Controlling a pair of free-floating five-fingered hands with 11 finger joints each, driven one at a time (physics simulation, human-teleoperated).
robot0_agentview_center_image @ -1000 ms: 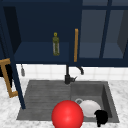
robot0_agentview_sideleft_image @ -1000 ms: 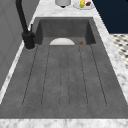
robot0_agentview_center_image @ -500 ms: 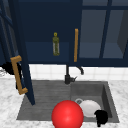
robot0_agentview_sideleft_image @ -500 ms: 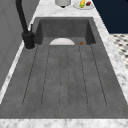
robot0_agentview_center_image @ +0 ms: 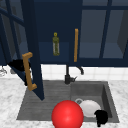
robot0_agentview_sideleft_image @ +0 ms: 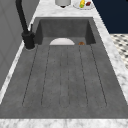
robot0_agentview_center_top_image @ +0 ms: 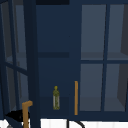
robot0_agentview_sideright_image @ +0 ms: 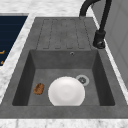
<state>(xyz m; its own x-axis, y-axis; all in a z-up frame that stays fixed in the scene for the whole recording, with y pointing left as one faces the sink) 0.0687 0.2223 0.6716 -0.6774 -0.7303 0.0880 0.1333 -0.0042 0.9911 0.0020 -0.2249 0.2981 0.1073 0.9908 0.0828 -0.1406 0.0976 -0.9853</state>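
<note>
The left hand is sitting at the orange handle of the open cabinet door; I cannot tell if its fingers are curling around it. It should be pushing the door shut along its arc. The right hand is hanging with curled fingers by the white plate in the sink

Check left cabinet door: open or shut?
Open. The left cabinet door swings out over the sink, left hand at its handle.

Open cabinet door across the drainboard, free room before the bottle
</note>
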